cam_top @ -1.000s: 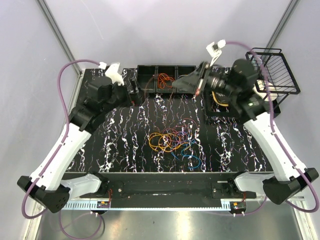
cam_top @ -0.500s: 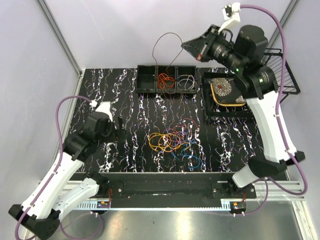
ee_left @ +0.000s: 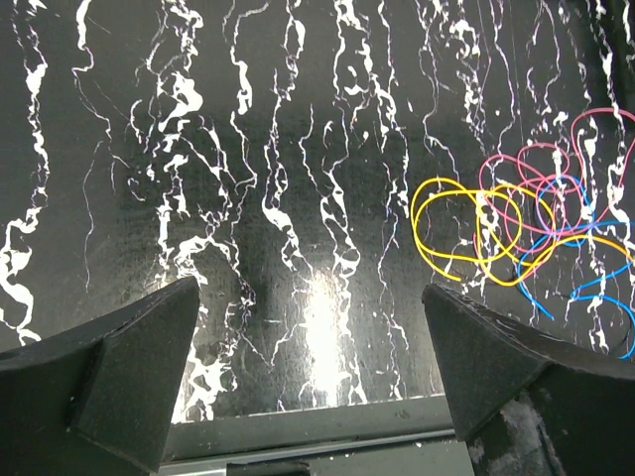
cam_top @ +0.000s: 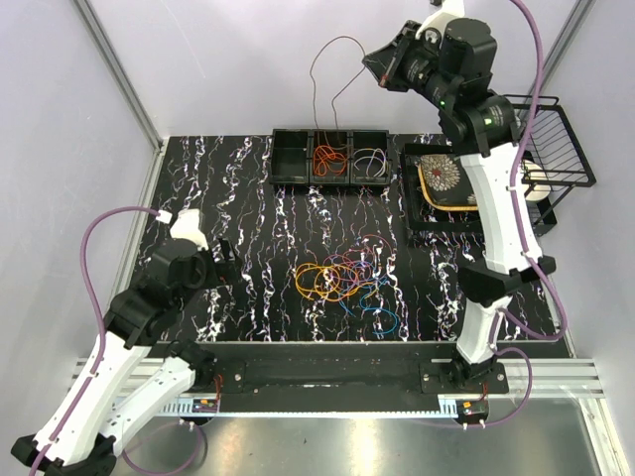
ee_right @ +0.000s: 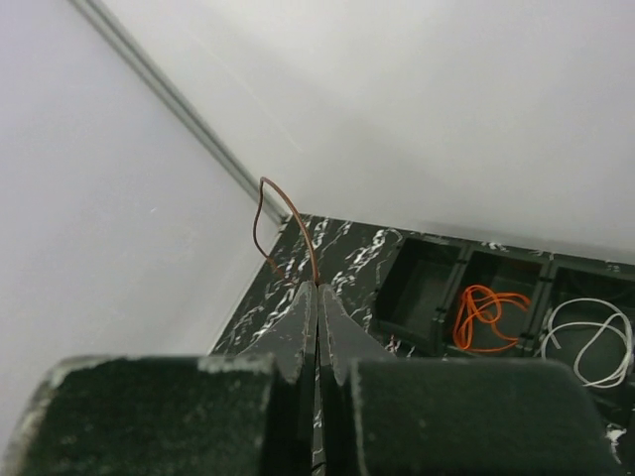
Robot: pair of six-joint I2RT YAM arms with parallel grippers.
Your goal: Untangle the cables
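Right gripper (ee_right: 317,297) jaws clenched on thin brown cable (ee_right: 295,208), high above tray (cam_top: 327,131). Left gripper (cam_top: 228,263) jaws released. Cable pile (cam_top: 342,283) on bench, front of tray. Risk: springy loop slips out, misses tray.

From where I stand, no writing, number or brand mark can be read anywhere. The small boards (cam_top: 206,403) on the front rail (cam_top: 327,408) may carry print, but it is too small to tell.
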